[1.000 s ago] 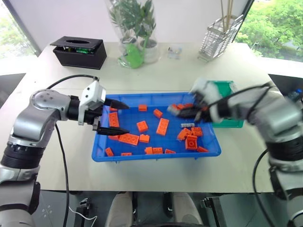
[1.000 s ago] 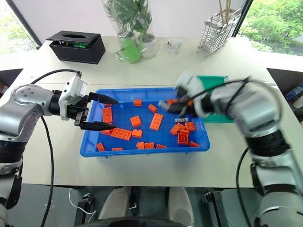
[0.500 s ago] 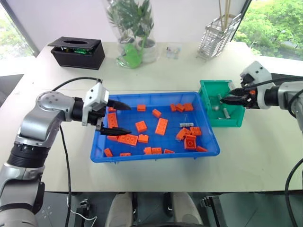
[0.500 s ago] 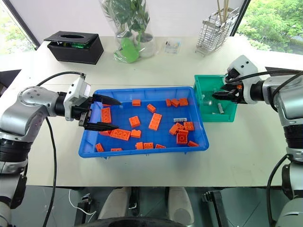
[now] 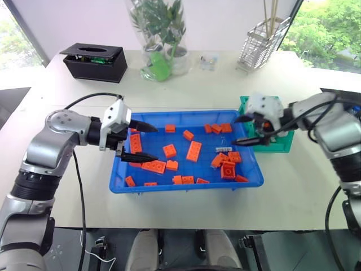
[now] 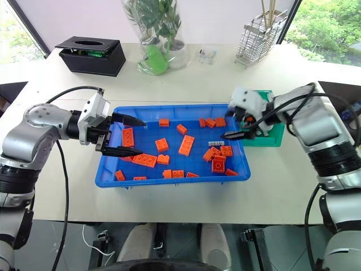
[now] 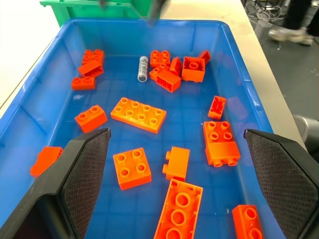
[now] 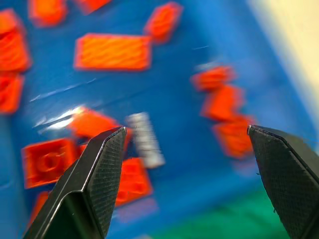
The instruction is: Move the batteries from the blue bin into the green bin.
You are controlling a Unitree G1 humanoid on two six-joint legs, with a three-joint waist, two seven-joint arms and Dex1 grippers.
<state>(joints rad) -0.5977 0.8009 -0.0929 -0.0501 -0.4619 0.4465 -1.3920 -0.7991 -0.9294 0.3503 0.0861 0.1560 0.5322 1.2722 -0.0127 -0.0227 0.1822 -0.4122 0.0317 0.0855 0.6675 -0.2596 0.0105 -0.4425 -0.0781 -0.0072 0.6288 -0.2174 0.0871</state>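
The blue bin (image 5: 186, 188) lies mid-table, strewn with orange bricks. One battery (image 5: 223, 148) lies among the bricks near the bin's right end, also seen as a silver cylinder (image 7: 143, 68) and, blurred, below the right fingers (image 8: 145, 139). My right gripper (image 5: 237, 130) hangs open and empty over that right end, just above the battery. Behind it, touching the blue bin's right side, stands the green bin (image 5: 280, 145), its inside mostly hidden by the right hand. Open and empty too, my left gripper (image 5: 155, 143) hovers over the blue bin's left end.
Several orange bricks (image 5: 193, 151) lie around the battery. At the back of the table stand a black tissue box (image 5: 93, 61), a plant in a clear vase (image 5: 161, 39) and a wire rack (image 5: 262, 42). Bare tabletop lies right of the green bin.
My right gripper swung from the blue bin to the green bin, opened there, and has come back open over the blue bin's right end. The left arm stayed put.
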